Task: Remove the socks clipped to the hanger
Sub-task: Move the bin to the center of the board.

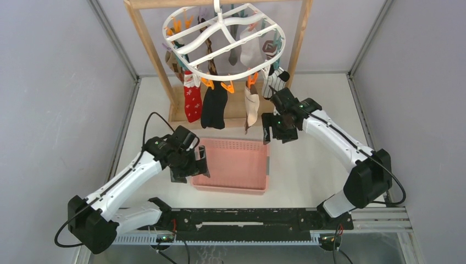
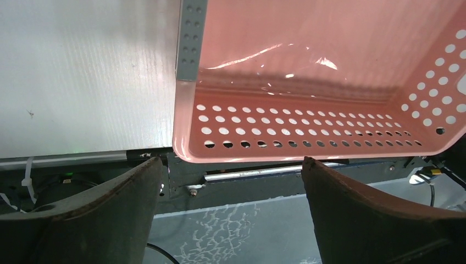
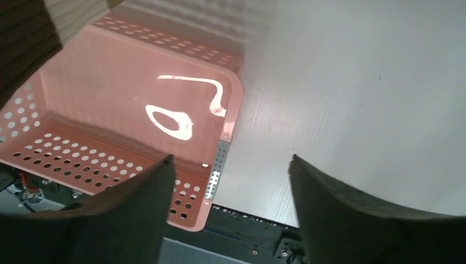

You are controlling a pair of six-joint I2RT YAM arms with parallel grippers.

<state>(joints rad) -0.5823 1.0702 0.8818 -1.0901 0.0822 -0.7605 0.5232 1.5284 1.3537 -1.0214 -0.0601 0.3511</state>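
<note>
Pink basket point(image 1: 233, 165) below; left gripper point(image 2: 232, 165) fingers wide apart, holding nothing; right gripper point(image 3: 231, 160) parted, holding nothing.

White table point(image 1: 313, 165); a pink basket point(image 1: 233, 144) with holed walls sits flat on it, near the front middle; a wooden frame point(image 1: 147, 47) stands towards its back.

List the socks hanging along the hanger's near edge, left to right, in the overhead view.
Red patterned fabric sock → black fabric sock → cream-and-brown fabric sock → white black-striped fabric sock.
</note>
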